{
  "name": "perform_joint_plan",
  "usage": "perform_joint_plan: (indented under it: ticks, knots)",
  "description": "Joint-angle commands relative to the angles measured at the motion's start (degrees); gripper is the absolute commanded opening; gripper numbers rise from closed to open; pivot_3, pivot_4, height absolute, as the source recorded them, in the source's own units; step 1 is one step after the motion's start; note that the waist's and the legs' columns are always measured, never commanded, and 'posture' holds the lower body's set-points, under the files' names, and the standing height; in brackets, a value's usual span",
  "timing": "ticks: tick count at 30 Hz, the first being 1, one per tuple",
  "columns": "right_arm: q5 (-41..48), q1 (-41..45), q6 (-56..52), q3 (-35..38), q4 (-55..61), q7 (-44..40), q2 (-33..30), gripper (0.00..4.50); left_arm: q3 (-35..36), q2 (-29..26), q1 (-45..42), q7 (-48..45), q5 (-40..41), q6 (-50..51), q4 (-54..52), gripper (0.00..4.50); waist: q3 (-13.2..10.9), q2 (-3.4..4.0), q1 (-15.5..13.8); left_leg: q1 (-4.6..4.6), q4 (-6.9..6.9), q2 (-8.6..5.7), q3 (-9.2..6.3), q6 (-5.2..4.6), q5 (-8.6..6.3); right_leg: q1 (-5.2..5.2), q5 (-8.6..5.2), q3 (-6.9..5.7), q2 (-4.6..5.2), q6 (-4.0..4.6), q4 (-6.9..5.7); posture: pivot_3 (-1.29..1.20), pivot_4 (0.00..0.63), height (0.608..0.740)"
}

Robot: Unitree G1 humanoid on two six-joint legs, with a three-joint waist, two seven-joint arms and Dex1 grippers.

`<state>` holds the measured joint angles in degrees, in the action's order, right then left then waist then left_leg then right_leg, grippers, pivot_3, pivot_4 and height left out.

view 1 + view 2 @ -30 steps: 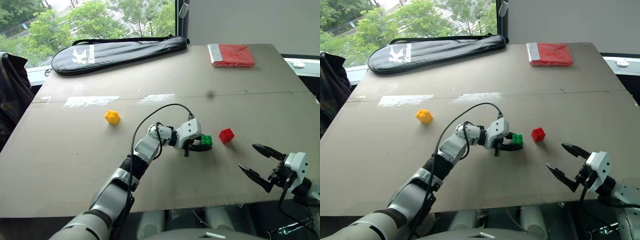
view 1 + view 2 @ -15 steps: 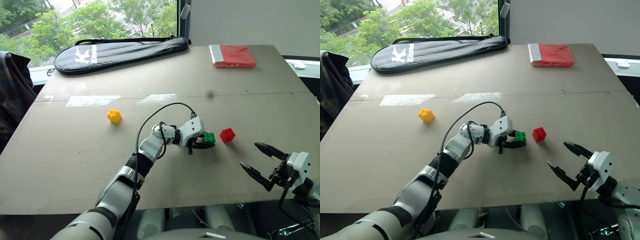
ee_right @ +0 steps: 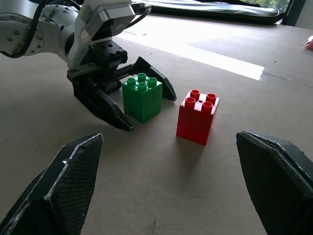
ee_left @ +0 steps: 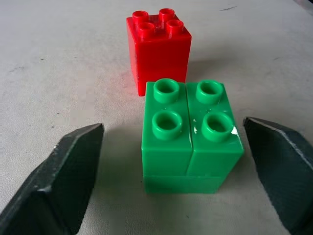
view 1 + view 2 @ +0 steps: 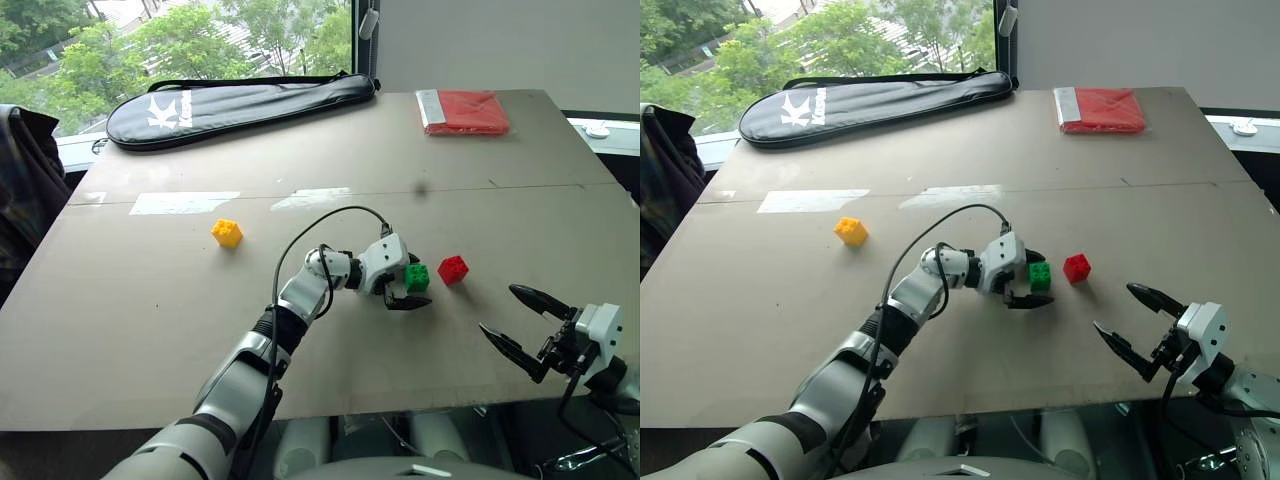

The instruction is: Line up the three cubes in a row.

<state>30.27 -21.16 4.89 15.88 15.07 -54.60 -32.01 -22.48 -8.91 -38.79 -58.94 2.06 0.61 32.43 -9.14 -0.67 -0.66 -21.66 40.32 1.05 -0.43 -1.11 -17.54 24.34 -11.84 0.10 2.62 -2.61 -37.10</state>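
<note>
So the left gripper was spread wide around the green cube, one finger on each side with a visible gap on both, not pinching it at all. The green cube sat studs-up on the tabletop, just beside the red cube, the two close but not touching. The yellow cube was way off on the robot's left side, well apart from the other two.

The right gripper hung near the front edge of the tabletop on the right, fingers spread and nothing between them, pointing toward the green and red pair.

At the back there was a long black racket bag and a flat red packet.
</note>
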Motion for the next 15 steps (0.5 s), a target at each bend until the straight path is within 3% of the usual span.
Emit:
perform_joint_plan:
  ticks: [1, 11, 15]
  knots:
    - [0.75, 0.05, 0.05, 0.91, 1.76, -0.13, -0.23, 4.5, 1.96, -2.13, 0.41, 1.32, -0.89, 0.67, 0.55, 4.44, 0.0, 0.0, 0.16, 0.01, 0.0, 0.01, 0.0, 0.0, 0.0, 0.0, 0.0, 0.0, 0.0, 0.0, 0.0, 0.0, 0.15, 0.707]
    - [1.08, 0.58, -0.45, 0.93, 1.94, -0.43, -0.46, 4.5, 4.75, -12.05, 11.72, -2.12, 3.48, 9.7, -20.33, 4.44, 0.01, 0.04, 1.25, 0.03, -0.03, 0.15, -0.02, 0.0, 0.0, 0.02, 0.01, 0.0, -0.08, 0.03, -0.02, 0.0, 0.15, 0.707]
    - [2.7, 0.46, -1.69, 0.85, 2.86, -2.23, -1.34, 4.5, 11.34, -20.32, 24.64, -2.99, 11.03, 17.33, -39.29, 4.44, -0.02, 0.1, 1.64, 0.08, -0.06, 0.23, -0.04, 0.01, -0.01, 0.05, 0.0, 0.11, -0.08, 0.03, -0.02, 0.0, 0.15, 0.707]
